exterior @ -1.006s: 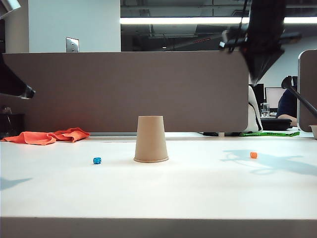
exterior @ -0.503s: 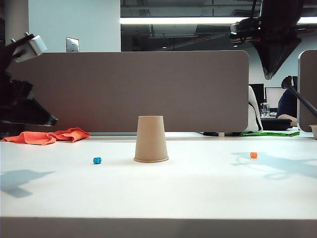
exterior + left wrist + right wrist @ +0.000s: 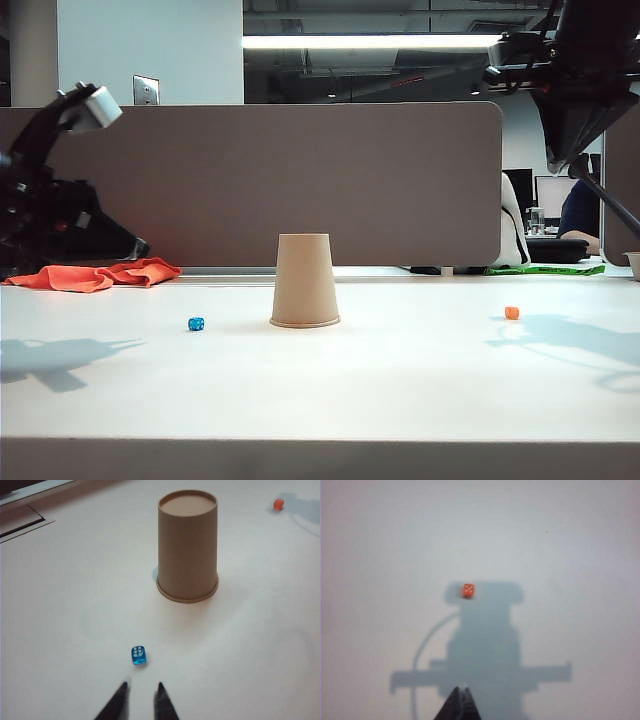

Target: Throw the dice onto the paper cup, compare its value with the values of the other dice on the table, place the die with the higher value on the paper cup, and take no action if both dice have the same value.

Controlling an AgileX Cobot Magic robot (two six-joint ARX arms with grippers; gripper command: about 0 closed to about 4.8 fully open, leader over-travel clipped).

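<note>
From the exterior view I see the paper cup (image 3: 305, 281) upside down mid-table, blue die (image 3: 196, 324) left, orange die (image 3: 512, 313) right. My left gripper (image 3: 140, 696), fingers slightly parted and empty, hovers just short of the blue die. My right gripper (image 3: 460, 696), closed and empty, hangs above the orange die.

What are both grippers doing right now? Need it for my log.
Left gripper: open, empty, short of the blue die.
Right gripper: shut, empty, high above the orange die.

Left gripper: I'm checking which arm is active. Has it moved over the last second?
Yes. In the exterior view the left gripper has swung in from the left edge toward the paper cup, now above the orange cloth.
</note>
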